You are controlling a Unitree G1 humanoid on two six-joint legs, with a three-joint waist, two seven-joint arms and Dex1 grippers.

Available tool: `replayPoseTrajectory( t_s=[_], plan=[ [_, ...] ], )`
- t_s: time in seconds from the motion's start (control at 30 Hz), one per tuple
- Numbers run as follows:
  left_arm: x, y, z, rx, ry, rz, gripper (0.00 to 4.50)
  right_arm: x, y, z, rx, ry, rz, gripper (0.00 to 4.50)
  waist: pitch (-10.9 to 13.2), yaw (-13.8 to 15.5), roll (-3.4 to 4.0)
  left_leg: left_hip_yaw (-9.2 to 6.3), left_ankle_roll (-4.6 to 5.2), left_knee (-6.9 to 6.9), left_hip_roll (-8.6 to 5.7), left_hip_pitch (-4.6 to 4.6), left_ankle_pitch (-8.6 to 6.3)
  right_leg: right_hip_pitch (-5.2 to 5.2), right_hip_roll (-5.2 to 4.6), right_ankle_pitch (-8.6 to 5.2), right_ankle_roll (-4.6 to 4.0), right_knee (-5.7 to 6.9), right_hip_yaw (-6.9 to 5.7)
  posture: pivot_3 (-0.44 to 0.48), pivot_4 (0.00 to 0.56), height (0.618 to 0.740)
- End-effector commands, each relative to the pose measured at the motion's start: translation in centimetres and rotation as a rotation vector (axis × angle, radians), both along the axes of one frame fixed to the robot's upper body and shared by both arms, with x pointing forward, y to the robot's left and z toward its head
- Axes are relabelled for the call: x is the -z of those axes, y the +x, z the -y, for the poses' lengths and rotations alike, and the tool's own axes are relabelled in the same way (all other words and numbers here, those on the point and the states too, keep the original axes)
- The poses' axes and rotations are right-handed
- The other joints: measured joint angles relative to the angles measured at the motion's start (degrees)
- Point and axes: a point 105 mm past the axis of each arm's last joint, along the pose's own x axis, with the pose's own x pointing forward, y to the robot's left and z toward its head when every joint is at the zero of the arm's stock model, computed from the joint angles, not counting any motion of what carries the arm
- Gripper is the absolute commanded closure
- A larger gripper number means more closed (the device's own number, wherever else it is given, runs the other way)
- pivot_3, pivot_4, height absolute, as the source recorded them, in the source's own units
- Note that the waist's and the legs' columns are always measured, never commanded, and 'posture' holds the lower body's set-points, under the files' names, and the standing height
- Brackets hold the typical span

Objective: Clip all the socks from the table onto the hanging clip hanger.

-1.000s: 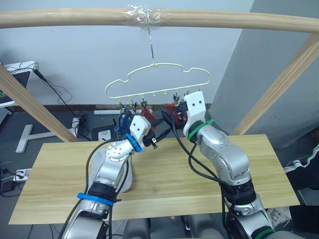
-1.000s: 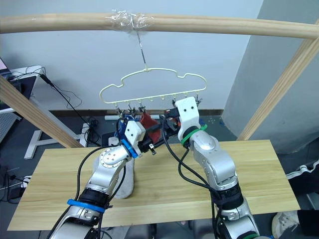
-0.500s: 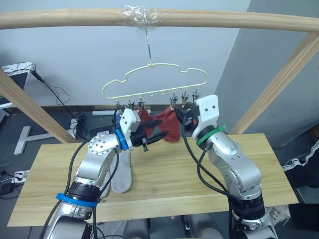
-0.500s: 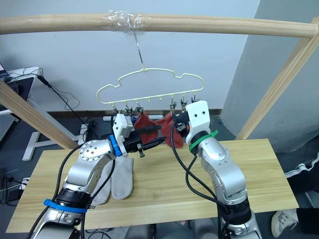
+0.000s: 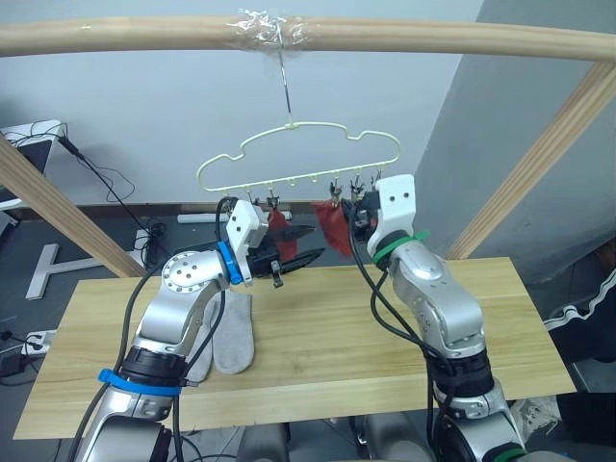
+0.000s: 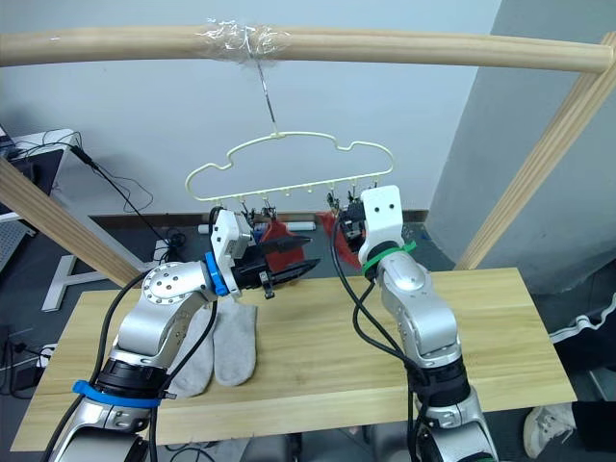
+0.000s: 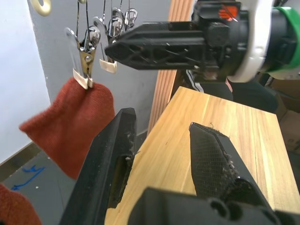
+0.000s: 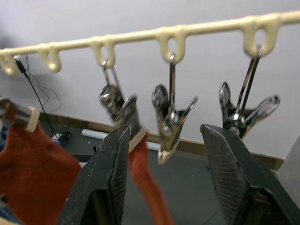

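The pale yellow clip hanger hangs from the top pole. Two rust red socks hang from its grey clips. Two light grey socks lie side by side on the table, below my left arm. My left gripper is open and empty, just in front of the hanging red sock. My right gripper is open too, raised close to the clips, with one free clip between its fingers and nothing held.
A round wooden pole frame spans overhead, with slanted poles at the left and right. Bare tabletop lies to the right of my right arm. Cables and equipment lie on the floor behind the table.
The left gripper has risen a little, still in front of the red sock. The right gripper has moved a little at the same height. The red sock now hangs higher and free.
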Motion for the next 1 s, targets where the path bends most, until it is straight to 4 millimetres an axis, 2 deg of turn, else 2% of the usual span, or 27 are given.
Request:
replayPoseTrajectory(
  t_s=[0.03, 0.37, 1.0],
  plan=[
    [-1.9, -0.1, 0.1, 0.01, -0.022, 0.065, 2.36, -1.6, 0.3, 0.0, 0.003, 0.011, 0.068, 2.01, 0.0, 0.0, 0.0, 0.0, 0.0, 0.0, 0.0, -0.01, 0.0, -0.01, 0.0, 0.01, -0.02, 0.0, 0.0, -0.035, 0.17, 0.705],
    [-2.2, 0.0, 0.2, 0.009, -0.033, 0.076, 2.36, -2.2, 0.9, -1.2, -0.027, 0.009, 0.092, 2.01, 0.0, 0.1, 0.0, 0.0, -0.02, 0.05, 0.0, -0.58, 0.01, -0.66, -0.01, 0.09, -0.14, 0.14, 0.0, -0.023, 0.168, 0.705],
    [-3.5, 0.0, 0.8, 0.017, -0.07, 0.081, 2.36, -3.1, 1.2, -2.2, -0.064, 0.039, 0.114, 2.01, 0.0, 0.2, 0.0, -0.01, -0.02, 0.07, -0.01, -0.58, 0.01, -0.67, -0.02, 0.09, -0.15, 0.23, -0.03, -0.014, 0.171, 0.705]
  ],
)
